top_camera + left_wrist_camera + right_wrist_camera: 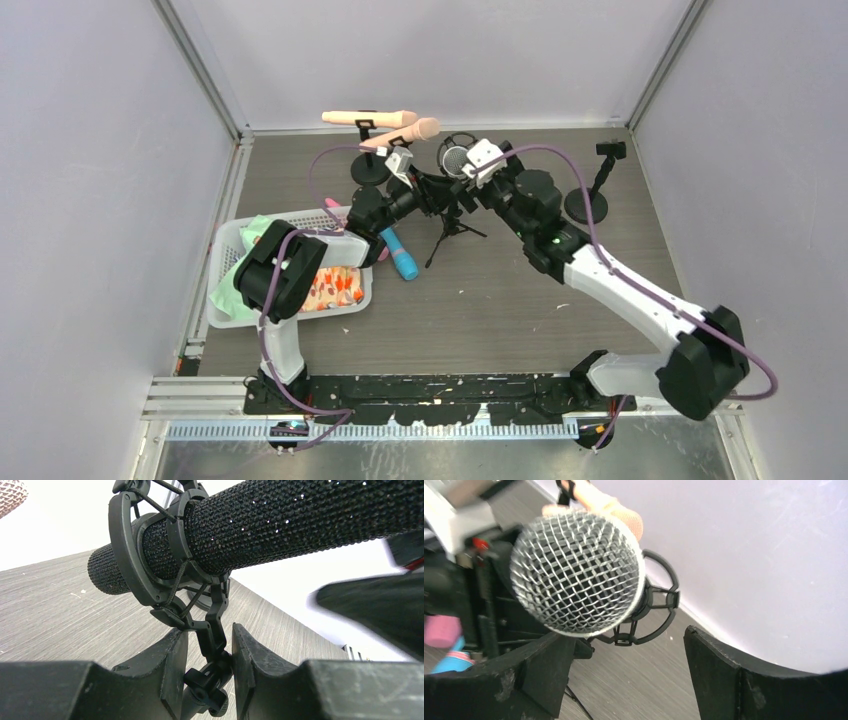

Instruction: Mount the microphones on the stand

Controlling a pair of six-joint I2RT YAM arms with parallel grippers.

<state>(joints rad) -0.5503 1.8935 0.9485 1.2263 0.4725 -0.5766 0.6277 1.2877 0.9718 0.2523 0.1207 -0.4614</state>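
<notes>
1 pebbled black microphone (pixel 280 520), silver mesh-domed, seemingly seated in the ring-cradled stand (pixel 212 622).

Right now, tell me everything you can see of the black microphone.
The black microphone is a stick whose body is covered in tiny glittering black studs, with a rounded silver wire-mesh head. It passes through the ring of a black shock mount strung with elastic cords, lying crosswise to the mount's stem, tail end poking out, at the back of the table. The left pincer clamps that stem below it; the right pincer stands open beside the head, not gripping.
</notes>
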